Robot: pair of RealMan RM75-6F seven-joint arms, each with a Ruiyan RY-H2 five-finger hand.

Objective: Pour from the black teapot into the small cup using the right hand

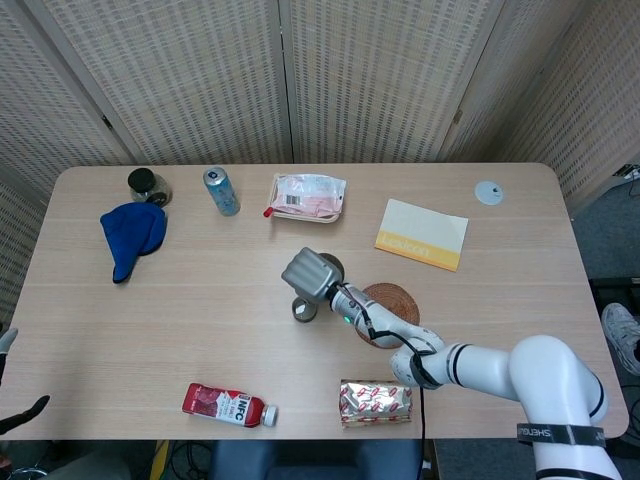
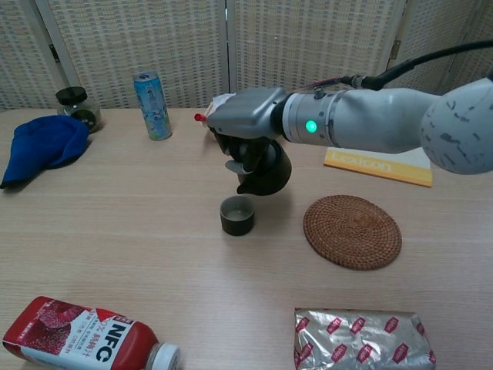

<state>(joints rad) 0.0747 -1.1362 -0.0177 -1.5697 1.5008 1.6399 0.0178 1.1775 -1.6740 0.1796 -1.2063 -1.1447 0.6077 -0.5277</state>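
R hand (image 2: 245,123) grips teapot (image 2: 264,167) from above, held off bench (image 2: 115,231), tilted; cup (image 2: 236,215) sits just below-left of it. Mat (image 2: 352,230) to hand's right, book (image 2: 377,165) beyond. L hand (image 1: 8,400) at frame edge, open and empty.

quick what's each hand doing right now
Right hand: holding the black teapot above the small cup.
Left hand: open and empty at the head view's edge; idle.

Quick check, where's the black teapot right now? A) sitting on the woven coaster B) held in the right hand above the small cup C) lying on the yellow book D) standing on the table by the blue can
B: the right hand grips the black teapot in the air, tilted just above the small cup; the woven coaster lies bare.
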